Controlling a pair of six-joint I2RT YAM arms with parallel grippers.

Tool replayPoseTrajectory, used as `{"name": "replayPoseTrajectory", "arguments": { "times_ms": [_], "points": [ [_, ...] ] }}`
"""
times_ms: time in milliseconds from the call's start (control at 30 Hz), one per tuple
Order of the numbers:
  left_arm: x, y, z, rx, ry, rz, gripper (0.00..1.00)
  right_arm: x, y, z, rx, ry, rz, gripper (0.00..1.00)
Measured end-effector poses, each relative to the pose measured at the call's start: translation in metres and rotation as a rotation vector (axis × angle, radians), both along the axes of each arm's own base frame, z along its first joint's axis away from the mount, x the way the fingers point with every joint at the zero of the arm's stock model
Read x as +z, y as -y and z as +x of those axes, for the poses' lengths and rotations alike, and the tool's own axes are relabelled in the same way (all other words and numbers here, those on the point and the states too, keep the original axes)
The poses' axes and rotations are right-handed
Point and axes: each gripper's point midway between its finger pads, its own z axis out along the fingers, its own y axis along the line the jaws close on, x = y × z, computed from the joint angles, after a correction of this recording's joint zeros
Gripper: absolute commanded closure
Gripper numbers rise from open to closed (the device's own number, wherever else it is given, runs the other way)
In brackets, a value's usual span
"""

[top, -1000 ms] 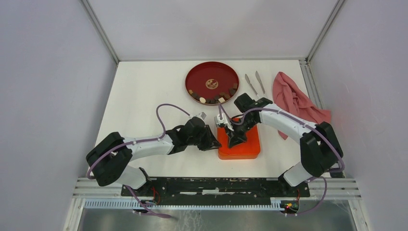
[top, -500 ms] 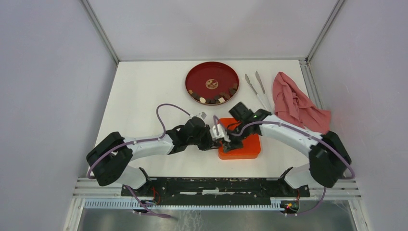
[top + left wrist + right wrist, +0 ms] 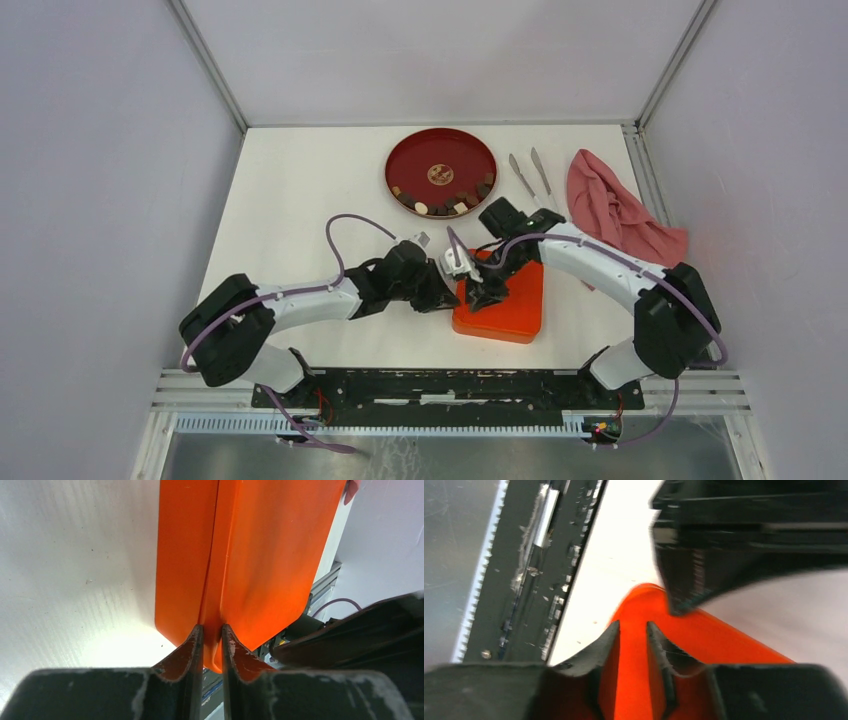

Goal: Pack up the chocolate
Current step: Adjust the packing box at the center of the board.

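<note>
Both jaws are at the orange box: left gripper pinches a thin edge, right gripper is opening around a rim nearby. Chocolate sits on the red plate, well apart, unpacked. Risk: uneven pull between arms and the edge slips out or the box twists.

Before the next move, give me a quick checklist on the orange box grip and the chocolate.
1. Left gripper clamped on the orange box edge: ok.
2. Right gripper straddling the box's edge, orange filling the gap: ok.
3. Box open enough to load: cannot tell, inside hidden.
4. Chocolate exposed along the near rim of the red plate: ok.
5. Tongs lying apart from both arms: ok.
</note>
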Motion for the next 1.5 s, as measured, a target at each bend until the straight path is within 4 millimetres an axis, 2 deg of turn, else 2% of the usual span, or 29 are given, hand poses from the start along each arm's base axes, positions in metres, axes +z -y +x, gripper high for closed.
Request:
{"name": "replayPoseTrajectory", "arguments": {
  "times_ms": [67, 100, 167, 233, 333, 367, 400, 433, 500, 733, 833, 1000, 1100, 1200, 1400, 1500],
  "points": [
    [0.001, 0.000, 0.001, -0.008, 0.007, 0.011, 0.59, 0.023, 0.005, 0.020, -0.024, 0.054, 0.045, 0.43],
    [0.002, -0.001, 0.002, -0.010, 0.012, 0.023, 0.53, 0.035, 0.008, 0.029, -0.039, 0.098, 0.070, 0.36],
    [0.004, -0.002, 0.005, -0.007, 0.021, 0.050, 0.51, 0.054, 0.019, 0.043, -0.073, 0.203, 0.102, 0.23],
    [0.013, -0.003, 0.010, -0.002, 0.039, 0.064, 0.50, 0.063, 0.031, 0.043, -0.088, 0.310, 0.119, 0.17],
    [0.037, -0.003, 0.017, -0.004, 0.096, 0.061, 0.51, 0.050, 0.051, 0.024, -0.097, 0.380, 0.103, 0.13],
    [0.044, -0.003, 0.017, -0.004, 0.111, 0.052, 0.53, 0.037, 0.060, 0.018, -0.105, 0.390, 0.078, 0.13],
    [0.051, -0.005, 0.017, -0.005, 0.128, 0.046, 0.60, 0.015, 0.074, 0.012, -0.133, 0.388, 0.018, 0.15],
    [0.056, -0.008, 0.015, -0.005, 0.139, 0.041, 0.67, 0.012, 0.076, 0.011, -0.137, 0.386, 0.009, 0.17],
    [0.061, -0.014, 0.011, -0.002, 0.151, 0.031, 0.68, -0.005, 0.092, 0.014, -0.211, 0.387, -0.066, 0.19],
    [0.029, -0.044, -0.015, -0.009, 0.101, 0.094, 0.68, 0.005, 0.127, 0.056, -0.488, 0.451, -0.119, 0.24],
    [0.023, -0.046, -0.017, -0.011, 0.091, 0.106, 0.68, 0.005, 0.152, 0.079, -0.629, 0.474, -0.171, 0.34],
    [0.012, -0.040, -0.018, -0.029, 0.083, 0.096, 0.68, -0.012, 0.180, 0.100, -0.762, 0.448, -0.267, 0.42],
    [0.001, -0.038, -0.022, -0.045, 0.061, 0.112, 0.68, -0.023, 0.182, 0.102, -0.765, 0.414, -0.296, 0.51],
    [-0.008, -0.035, -0.023, -0.055, 0.046, 0.127, 0.68, -0.033, 0.179, 0.100, -0.753, 0.363, -0.302, 0.54],
    [-0.032, -0.036, -0.026, -0.066, -0.002, 0.187, 0.68, -0.052, 0.147, 0.093, -0.681, 0.214, -0.253, 0.53],
    [-0.041, -0.039, -0.027, -0.066, -0.033, 0.230, 0.68, -0.041, 0.127, 0.114, -0.665, 0.209, -0.214, 0.50]
  ]
}}
